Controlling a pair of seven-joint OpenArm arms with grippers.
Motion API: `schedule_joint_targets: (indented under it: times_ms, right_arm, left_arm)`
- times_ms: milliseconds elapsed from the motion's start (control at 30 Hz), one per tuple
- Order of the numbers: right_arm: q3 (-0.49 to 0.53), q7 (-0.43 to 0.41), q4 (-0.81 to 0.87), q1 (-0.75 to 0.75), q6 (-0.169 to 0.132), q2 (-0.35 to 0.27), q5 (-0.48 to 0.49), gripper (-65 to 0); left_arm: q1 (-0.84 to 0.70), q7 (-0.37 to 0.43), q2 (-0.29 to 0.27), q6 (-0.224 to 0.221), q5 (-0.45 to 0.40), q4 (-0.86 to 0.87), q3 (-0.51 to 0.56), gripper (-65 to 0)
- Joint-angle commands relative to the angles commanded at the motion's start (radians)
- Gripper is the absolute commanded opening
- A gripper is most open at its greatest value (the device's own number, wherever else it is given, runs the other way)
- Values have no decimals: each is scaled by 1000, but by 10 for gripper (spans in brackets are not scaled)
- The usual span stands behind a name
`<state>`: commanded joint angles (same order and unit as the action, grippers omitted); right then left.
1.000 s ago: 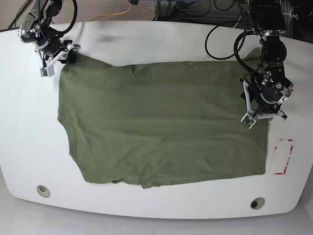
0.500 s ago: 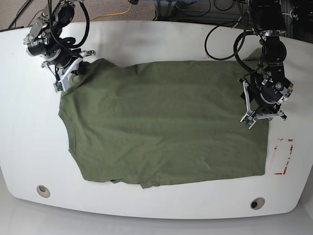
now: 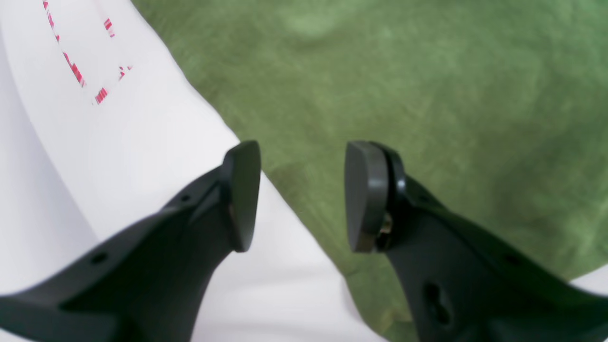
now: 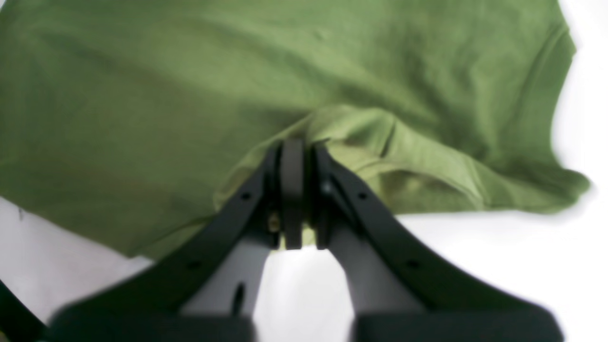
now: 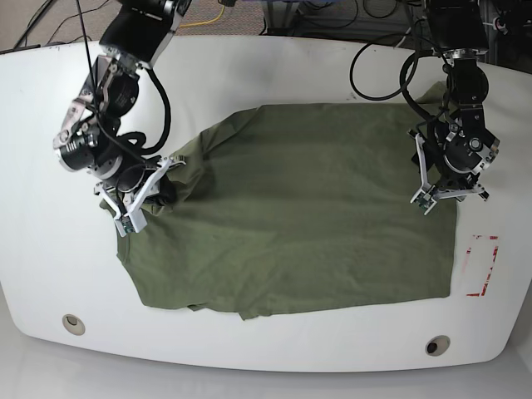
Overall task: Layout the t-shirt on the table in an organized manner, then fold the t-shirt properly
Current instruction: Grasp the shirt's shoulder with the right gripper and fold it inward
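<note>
T-shirt cloth, one olive-green garment, is pinched between the closed fingers of the right gripper; the right wrist view shows the two black fingers pressed together with a bunched fold of fabric rising out of their tips. In the base view this gripper sits at the shirt's left side, and the cloth there is pulled up into a ridge and folded in over the body of the shirt, with creases running from the pinch toward the far edge.

The left gripper has its two fingers spread apart with nothing between them. It hovers over the shirt's edge: the left wrist view shows one pad over bare white table and the other over green cloth. In the base view it stands at the shirt's right edge.

The rest of the shirt lies spread flat across the middle of the one white table, its near hem fairly straight, with a small tuck of cloth at the lower left corner. On the table beyond the shirt's right edge is one red tape rectangle. Two round grommet holes are set along the near edge, one at the left and one at the right. Black cables loop down to the left arm at the far right.
</note>
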<state>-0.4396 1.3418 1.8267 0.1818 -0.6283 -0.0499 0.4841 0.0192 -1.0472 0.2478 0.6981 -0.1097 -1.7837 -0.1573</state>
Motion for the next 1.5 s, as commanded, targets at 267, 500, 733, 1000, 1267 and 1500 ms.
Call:
schedule_joint_targets:
  times_ms: [267,500,733,1000,1267,1500]
  right_arm:
    - [0,0,-3,0,-2,-66,-3,-124]
    - [-2,0,-3,-89,-8,-118,-5,-200]
    - [11,-64,-12,-153,-9,-109,-3,-214]
    - [52,-137,-152,-160,-9,-87,-3,-219]
    - [52,-143,-166,-141,-9,-77,-6,-346]
    - [52,-143,-166,-138,-9,-64,-5,-588]
  left_arm:
    - [0,0,0,0,0,0,0,-381]
    - [2,0,0,0,0,5,3,-381]
    - [5,0,-3,0,0,8,5,-381]
    - [6,0,-3,0,0,9,5,-381]
    - [6,0,-3,0,0,9,5,-381]
    - [6,0,-2,0,0,9,5,-381]
